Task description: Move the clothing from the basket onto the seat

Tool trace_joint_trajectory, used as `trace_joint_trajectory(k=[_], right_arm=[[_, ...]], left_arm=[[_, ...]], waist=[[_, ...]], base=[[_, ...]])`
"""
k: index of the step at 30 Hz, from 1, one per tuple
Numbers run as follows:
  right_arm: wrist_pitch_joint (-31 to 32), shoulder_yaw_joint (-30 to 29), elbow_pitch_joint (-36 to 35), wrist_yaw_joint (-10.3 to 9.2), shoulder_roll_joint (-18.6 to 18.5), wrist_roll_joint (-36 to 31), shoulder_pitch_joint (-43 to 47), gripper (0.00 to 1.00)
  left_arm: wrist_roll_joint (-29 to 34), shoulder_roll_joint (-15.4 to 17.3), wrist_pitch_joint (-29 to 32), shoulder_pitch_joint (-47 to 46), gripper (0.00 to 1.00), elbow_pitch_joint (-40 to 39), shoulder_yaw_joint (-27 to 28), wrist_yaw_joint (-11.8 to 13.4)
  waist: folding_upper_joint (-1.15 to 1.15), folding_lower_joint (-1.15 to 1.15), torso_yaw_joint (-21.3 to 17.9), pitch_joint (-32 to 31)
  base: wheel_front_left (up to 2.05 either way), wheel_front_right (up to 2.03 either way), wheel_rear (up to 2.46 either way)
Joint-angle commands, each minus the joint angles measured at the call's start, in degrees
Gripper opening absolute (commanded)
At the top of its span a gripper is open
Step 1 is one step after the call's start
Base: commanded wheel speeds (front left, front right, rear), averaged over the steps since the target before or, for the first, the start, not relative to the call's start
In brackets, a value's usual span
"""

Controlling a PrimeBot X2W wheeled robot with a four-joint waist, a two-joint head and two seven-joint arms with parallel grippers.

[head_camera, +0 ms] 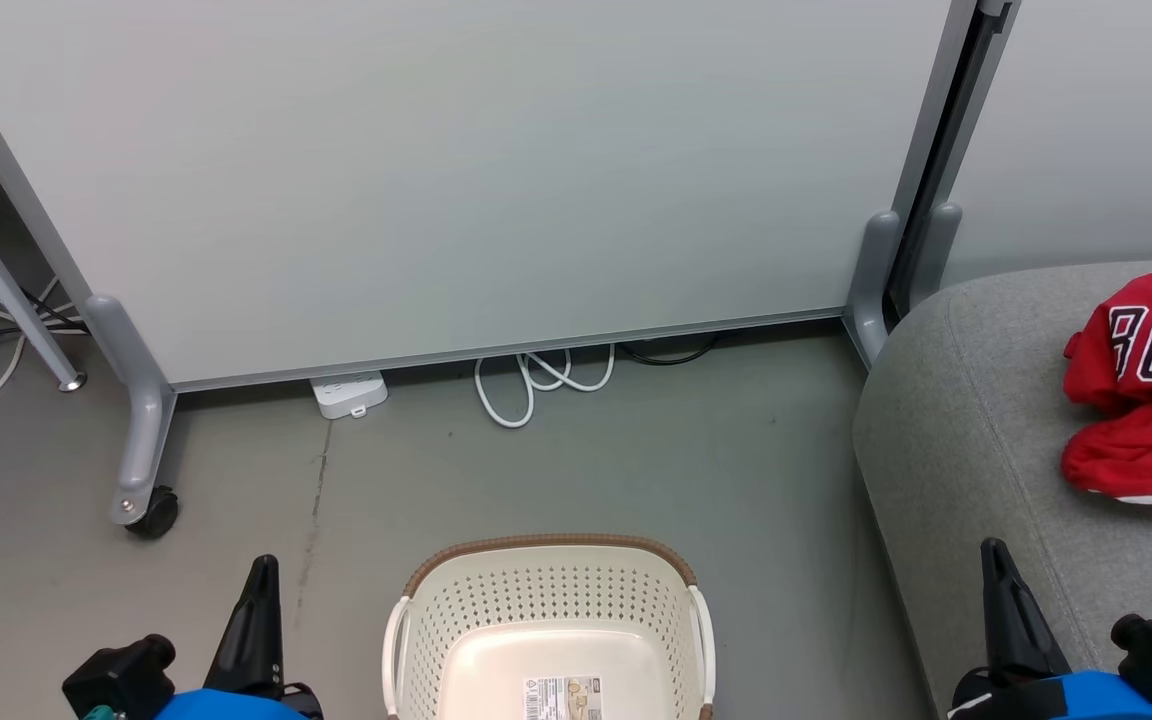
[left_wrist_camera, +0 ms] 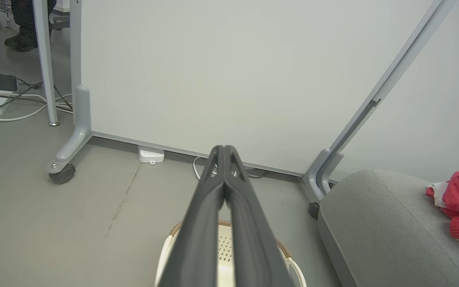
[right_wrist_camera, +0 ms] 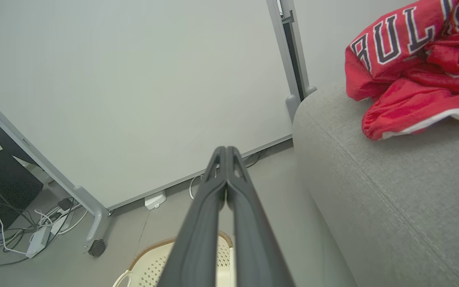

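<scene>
Zero load: left end effector (left_wrist_camera: 223, 153) and right end effector (right_wrist_camera: 225, 153) are pinched closed. Rightward, clothing (head_camera: 1146, 400) lies on the seat (head_camera: 966, 450); basket (head_camera: 546, 590) looks empty, so only verification remains.

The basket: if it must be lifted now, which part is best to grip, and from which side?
Probably the white side handle on the robot's left, approached from above. The basket stands upright, and the handle bows out below the brown rim, seemingly leaving a gap for the jaws. The sloped perforated wall offers less hold.
</scene>
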Motion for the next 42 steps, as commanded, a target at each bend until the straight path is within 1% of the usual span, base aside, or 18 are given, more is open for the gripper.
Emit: trace_joint_trajectory(k=[1, 23, 37, 42], right_arm=[[0.41, -0.36, -0.91, 0.00, -0.01, 2.12, -1.73, 0.00], [5.35, -1.40, -0.77, -0.01, 0.59, 21.71, -3.61, 0.00], [8.00, -2.02, -0.65, -0.02, 0.92, 31.97, -4.58, 0.00], [8.71, -2.18, -0.61, -0.02, 1.01, 34.68, -4.76, 0.00]], left_arm=[[-1.93, 0.19, 0.37, -1.40, 0.00, -1.08, 0.32, -0.17], [-21.49, 0.27, 5.18, -2.01, 0.00, -2.24, 2.32, -0.42], [-31.72, 0.32, 7.78, -2.27, 0.00, -2.79, 3.49, -0.49], [-34.39, 0.33, 8.45, -2.37, 0.00, -2.95, 3.74, -0.50]], waist=[[0.00, 0.00, -0.01, 0.02], [0.00, 0.00, -0.31, 0.41], [0.00, -0.01, -0.50, 0.65], [0.00, -0.01, -0.56, 0.73]], base=[[0.00, 0.00, 0.00], [0.00, 0.00, 0.00], [0.00, 0.00, 0.00], [0.00, 0.00, 0.00]])
